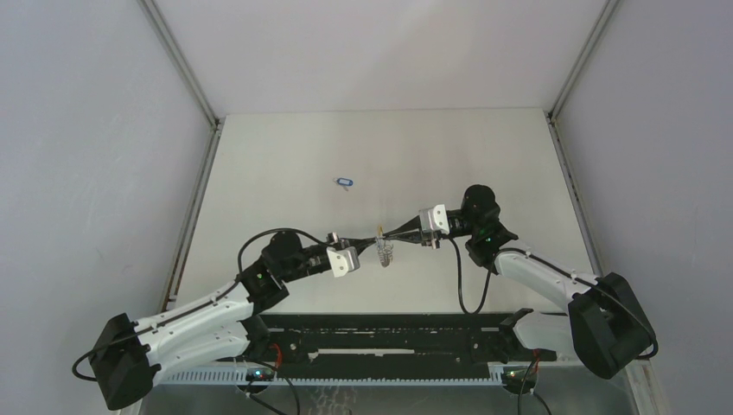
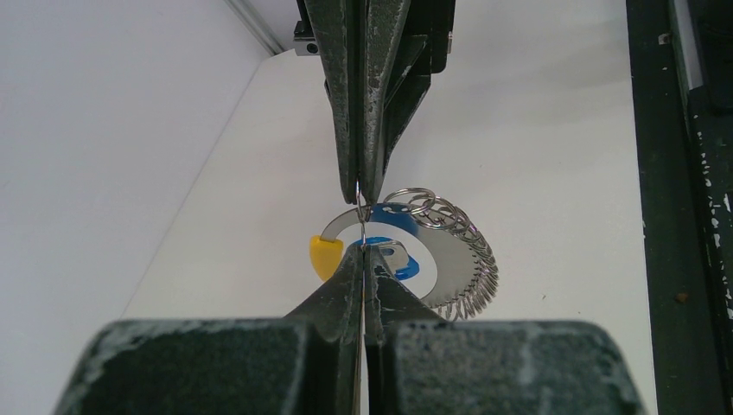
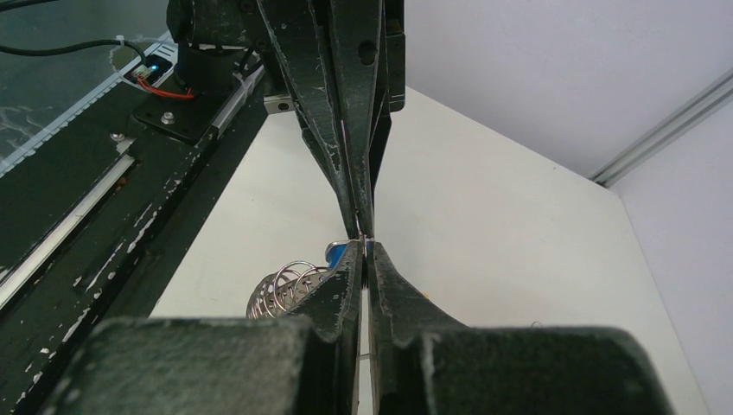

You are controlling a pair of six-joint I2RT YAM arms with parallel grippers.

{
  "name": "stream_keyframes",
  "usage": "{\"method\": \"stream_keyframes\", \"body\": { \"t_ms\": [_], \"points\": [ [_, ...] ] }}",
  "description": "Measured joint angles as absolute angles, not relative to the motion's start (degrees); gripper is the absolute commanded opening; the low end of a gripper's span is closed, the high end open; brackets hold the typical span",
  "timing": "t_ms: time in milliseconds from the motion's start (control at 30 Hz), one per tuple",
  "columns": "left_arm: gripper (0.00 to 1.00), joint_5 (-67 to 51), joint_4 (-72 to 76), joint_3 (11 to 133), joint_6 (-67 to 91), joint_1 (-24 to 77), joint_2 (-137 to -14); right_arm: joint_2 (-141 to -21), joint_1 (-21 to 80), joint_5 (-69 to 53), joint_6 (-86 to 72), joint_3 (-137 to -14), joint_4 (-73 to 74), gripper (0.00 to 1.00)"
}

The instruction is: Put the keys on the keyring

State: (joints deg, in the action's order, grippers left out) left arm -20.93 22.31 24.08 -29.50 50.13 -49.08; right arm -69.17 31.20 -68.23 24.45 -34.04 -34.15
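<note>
Above the middle of the table my left gripper (image 1: pixel 372 241) and right gripper (image 1: pixel 391 233) meet tip to tip, both shut. The keyring (image 2: pixel 458 259) hangs there, a flat silvery crescent with a yellow end and several small wire rings. In the left wrist view a thin wire loop runs from my left gripper (image 2: pixel 363 249) up to the right gripper (image 2: pixel 361 192). A key (image 2: pixel 394 256) with a blue tag sits right beside the left tips. The right tips pinch at the crescent's upper arc. A second key (image 1: pixel 346 182) with a blue tag lies on the table farther back.
A black rail (image 1: pixel 389 341) with cables runs along the near edge between the arm bases. Grey walls with metal frame posts (image 1: pixel 207 121) enclose the white table (image 1: pixel 484 156) on three sides.
</note>
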Motion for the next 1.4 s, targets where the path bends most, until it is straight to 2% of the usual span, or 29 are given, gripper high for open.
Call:
{"method": "stream_keyframes", "body": {
  "t_ms": [1400],
  "points": [
    [0.0,-20.6,21.6,25.0,-27.6,50.1,-50.3,-69.2,31.3,-68.3,25.8,-34.7,-32.3,0.0]
  ]
}}
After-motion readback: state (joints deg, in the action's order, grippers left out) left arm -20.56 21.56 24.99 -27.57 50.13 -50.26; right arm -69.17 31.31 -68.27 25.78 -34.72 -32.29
